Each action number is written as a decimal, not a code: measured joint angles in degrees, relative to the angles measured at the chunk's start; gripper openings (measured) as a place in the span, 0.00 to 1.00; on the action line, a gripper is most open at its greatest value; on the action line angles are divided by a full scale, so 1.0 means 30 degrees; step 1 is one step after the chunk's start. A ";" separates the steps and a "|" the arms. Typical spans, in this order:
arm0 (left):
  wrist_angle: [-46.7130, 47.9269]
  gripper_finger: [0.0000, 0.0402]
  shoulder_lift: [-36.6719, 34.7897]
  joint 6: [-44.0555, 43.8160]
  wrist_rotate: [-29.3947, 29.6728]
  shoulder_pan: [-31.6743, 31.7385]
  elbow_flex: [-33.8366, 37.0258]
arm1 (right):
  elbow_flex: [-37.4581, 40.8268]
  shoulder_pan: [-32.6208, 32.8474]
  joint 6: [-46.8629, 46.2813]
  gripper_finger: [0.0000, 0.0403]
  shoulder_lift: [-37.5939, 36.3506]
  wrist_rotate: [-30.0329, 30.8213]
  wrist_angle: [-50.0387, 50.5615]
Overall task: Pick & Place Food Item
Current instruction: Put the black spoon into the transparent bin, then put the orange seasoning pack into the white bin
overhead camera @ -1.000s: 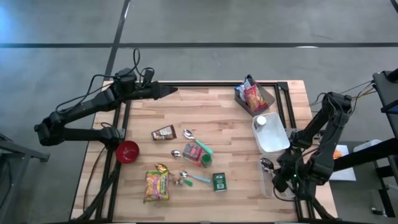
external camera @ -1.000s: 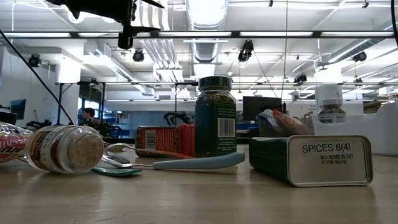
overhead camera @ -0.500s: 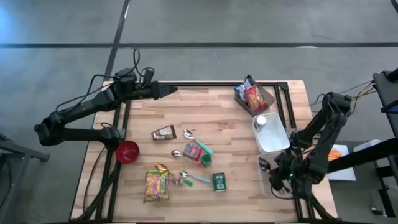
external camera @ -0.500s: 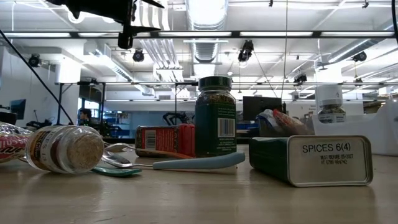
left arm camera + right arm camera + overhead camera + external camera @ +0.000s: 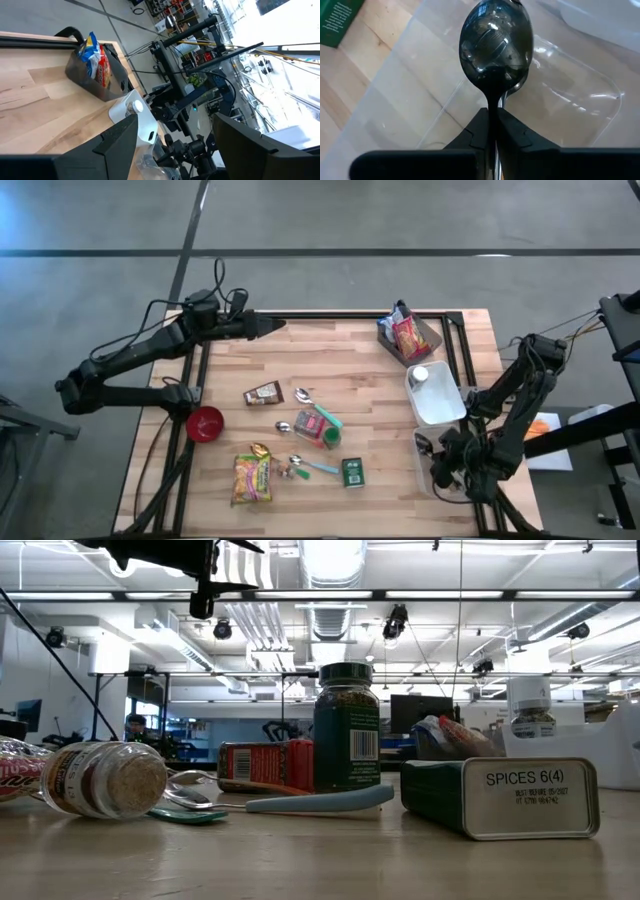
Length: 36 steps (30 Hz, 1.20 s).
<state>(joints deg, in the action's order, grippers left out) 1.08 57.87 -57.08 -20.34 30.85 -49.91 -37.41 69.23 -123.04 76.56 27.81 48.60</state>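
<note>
The right end effector [image 5: 492,125] grips a shiny metal spoon [image 5: 496,42] above a clear plastic bin [image 5: 570,107]; the left end effector [image 5: 275,326], fingers parted, hovers over the wooden tabletop [image 5: 350,370].

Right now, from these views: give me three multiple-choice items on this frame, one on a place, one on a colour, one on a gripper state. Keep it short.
1. Where is the red bowl?
A. left edge of the table
B. in the clear bin
C. beside the green spice tin

2. What colour is the tin marked SPICES?
A. red
B. green
C. white

3. What is the right gripper doing?
A. open above the table
B. shut on nothing
C. shut on a metal spoon

Answers:
1 A, the high view shows it at the left edge, under the left arm.
2 B, the low view shows green sides.
3 C, the right wrist view shows the metal spoon clamped by its handle over the clear bin.
</note>
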 joint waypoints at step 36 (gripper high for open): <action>0.7235 0.64 0.0000 0.0913 -0.0656 -0.0015 0.0022 | -0.9059 -0.1071 0.2001 0.59 0.0604 0.2273 1.1428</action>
<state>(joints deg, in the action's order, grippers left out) 22.79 57.87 -54.34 -22.31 30.81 -49.84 -64.59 66.02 -117.04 78.37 34.63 82.88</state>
